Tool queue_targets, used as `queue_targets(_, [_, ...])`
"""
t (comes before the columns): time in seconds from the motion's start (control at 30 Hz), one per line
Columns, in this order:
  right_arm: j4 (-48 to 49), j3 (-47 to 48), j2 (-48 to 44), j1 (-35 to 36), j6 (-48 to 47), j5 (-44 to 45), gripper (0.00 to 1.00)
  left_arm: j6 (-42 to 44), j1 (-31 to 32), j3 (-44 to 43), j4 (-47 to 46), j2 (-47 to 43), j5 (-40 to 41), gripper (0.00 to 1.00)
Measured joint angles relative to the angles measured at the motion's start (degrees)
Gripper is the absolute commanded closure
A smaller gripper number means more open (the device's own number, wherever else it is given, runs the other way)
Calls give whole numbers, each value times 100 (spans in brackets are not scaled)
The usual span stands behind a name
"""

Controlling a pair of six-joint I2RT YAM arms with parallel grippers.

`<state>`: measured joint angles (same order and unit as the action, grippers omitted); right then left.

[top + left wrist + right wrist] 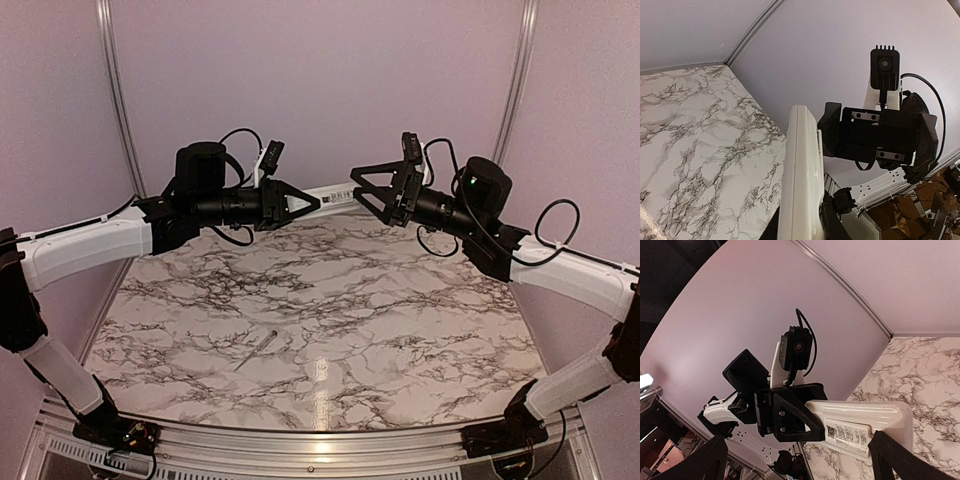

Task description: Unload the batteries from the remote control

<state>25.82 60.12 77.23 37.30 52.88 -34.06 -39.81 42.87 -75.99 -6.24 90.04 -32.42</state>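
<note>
My left gripper [312, 203] is shut on one end of the white remote control [335, 195] and holds it level, high above the back of the table. In the left wrist view the remote control [801, 170] rises edge-on out of the left gripper [802, 227]. My right gripper [356, 185] faces it, open wide, with the remote's free end close to its lower finger. In the right wrist view the remote control [865, 417] shows a labelled panel [847, 436] and reaches the finger [895, 455] of the right gripper [799, 442]. The batteries are hidden.
A thin pale grey stick [258, 348] lies on the marble table [400, 330], left of centre and below the arms. Lilac walls with aluminium rails close in the back and sides. The table's front rail [320, 440] runs between the arm bases.
</note>
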Motion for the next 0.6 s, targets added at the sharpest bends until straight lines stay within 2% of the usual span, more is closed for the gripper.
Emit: queue_targets(0.6, [-31,-33,-42,-9,31,-42,2,308,2,66,-57,0,15,100])
